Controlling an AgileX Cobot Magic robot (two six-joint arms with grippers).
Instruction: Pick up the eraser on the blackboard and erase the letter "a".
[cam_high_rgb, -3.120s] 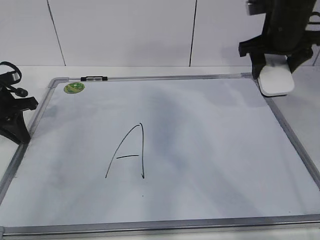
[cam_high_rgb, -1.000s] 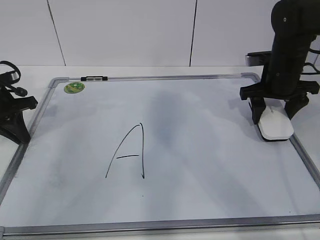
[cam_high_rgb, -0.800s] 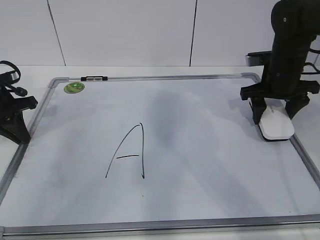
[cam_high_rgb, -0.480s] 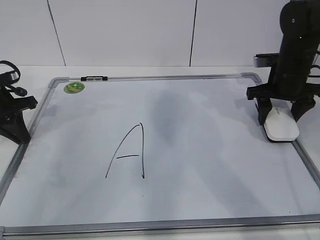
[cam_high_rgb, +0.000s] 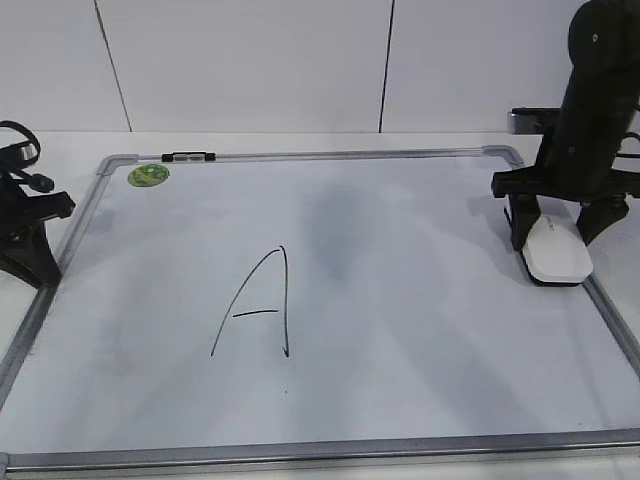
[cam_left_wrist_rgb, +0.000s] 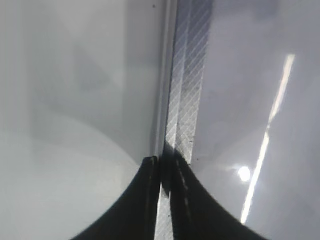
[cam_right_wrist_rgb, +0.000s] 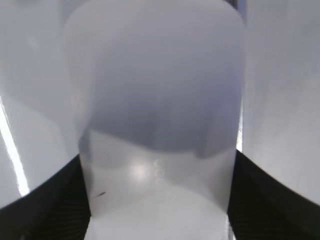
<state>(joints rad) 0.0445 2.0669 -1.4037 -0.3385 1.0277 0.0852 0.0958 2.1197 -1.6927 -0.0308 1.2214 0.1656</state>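
Observation:
The white eraser (cam_high_rgb: 557, 254) lies flat on the blackboard (cam_high_rgb: 420, 300) against its right frame. My right gripper (cam_high_rgb: 556, 238) stands over it with a black finger on each side, just starting to open. In the right wrist view the eraser (cam_right_wrist_rgb: 157, 100) fills the space between the fingers of this gripper (cam_right_wrist_rgb: 157, 200). A tall capital "A" (cam_high_rgb: 258, 305) is drawn left of the board's middle. No small lowercase "a" shows in any view. My left gripper (cam_high_rgb: 40, 270) rests at the board's left frame, and its jaws (cam_left_wrist_rgb: 162, 167) are shut and empty.
A round green sticker (cam_high_rgb: 148, 175) and a small black-and-white clip (cam_high_rgb: 188, 157) sit at the board's far left corner. The grey metal frame (cam_left_wrist_rgb: 185, 100) runs under the left gripper. A white tiled wall stands behind the table.
The right gripper has brought the eraser from the far right corner down onto the board's right edge. In the last second it shifted slightly right. The left arm has not moved.

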